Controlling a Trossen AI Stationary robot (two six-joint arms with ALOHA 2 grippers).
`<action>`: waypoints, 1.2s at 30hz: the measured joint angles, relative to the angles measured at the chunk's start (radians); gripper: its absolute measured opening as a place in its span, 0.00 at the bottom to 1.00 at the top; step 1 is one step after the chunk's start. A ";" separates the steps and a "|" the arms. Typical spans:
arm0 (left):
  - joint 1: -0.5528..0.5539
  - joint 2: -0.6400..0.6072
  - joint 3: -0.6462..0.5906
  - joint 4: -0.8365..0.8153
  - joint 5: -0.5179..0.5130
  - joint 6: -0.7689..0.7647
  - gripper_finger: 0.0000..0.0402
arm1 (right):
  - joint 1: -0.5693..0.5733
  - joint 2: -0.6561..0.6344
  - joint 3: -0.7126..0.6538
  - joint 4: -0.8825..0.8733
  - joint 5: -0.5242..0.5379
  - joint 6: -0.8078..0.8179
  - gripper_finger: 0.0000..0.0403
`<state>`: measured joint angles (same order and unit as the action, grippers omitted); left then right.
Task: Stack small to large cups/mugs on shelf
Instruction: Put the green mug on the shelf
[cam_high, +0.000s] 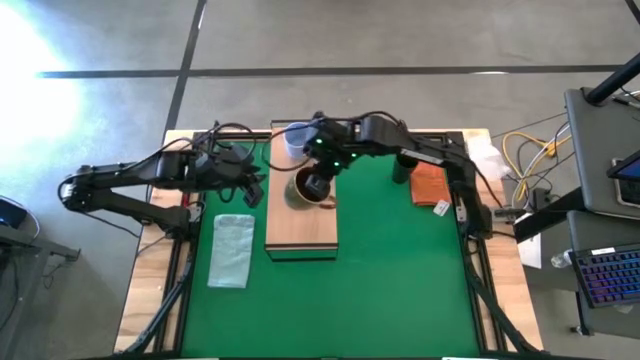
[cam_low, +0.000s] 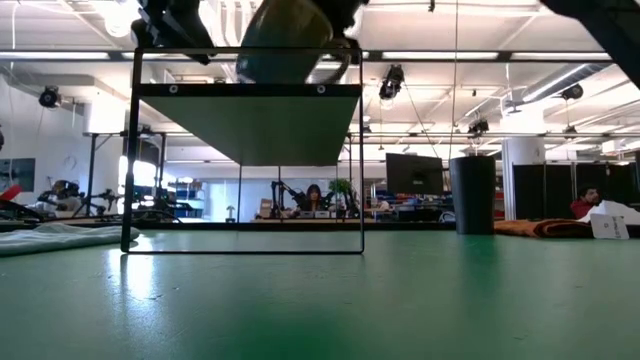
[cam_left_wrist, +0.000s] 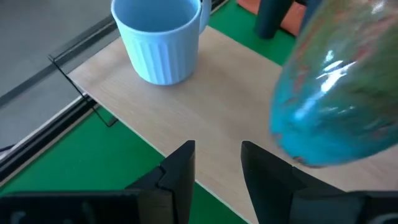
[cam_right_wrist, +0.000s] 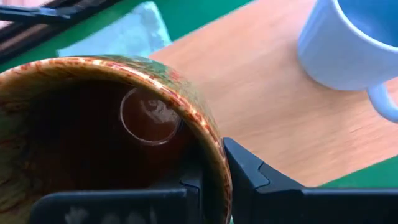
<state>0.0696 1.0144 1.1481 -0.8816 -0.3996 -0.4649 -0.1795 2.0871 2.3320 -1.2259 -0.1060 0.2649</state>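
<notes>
The brown/gold mug (cam_high: 303, 188) is over the middle of the light-wood shelf (cam_high: 300, 228), held by my right gripper (cam_high: 320, 185), which is shut on it. The pale blue-grey mug (cam_high: 293, 140) stands upright on its base at the shelf's far end and also shows in the left wrist view (cam_left_wrist: 163, 37). The slim black cup (cam_high: 402, 168) stands on the green mat to the right of the shelf. My left gripper (cam_left_wrist: 217, 168) is open and empty at the shelf's left edge (cam_high: 255, 185). My right gripper holds the brown/gold mug by its rim wall (cam_right_wrist: 214, 158), one finger inside the mug and one finger (cam_right_wrist: 249, 171) outside. The mug is tilted, with its mouth turned toward the wrist camera. Whether its base touches the shelf top, I cannot tell.
An orange-brown cloth (cam_high: 428, 185) lies right of the black cup. A pale green cloth (cam_high: 232, 250) lies on the mat left of the shelf. In the low view the shelf (cam_low: 250, 120) stands raised on a thin frame. Bare shelf top lies near its front end.
</notes>
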 joint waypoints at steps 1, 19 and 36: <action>0.000 0.004 -0.007 0.004 0.000 0.001 0.29 | -0.004 0.011 0.003 0.000 0.009 -0.001 0.07; 0.001 0.066 -0.231 0.357 0.038 0.055 0.29 | -0.001 0.025 0.016 0.041 0.024 0.019 0.09; -0.001 0.065 -0.272 0.348 0.061 0.052 0.29 | -0.018 0.025 -0.039 0.080 0.092 0.016 0.15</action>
<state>0.0689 1.0798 0.8760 -0.5337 -0.3382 -0.4126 -0.1971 2.1124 2.2930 -1.1455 -0.0139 0.2814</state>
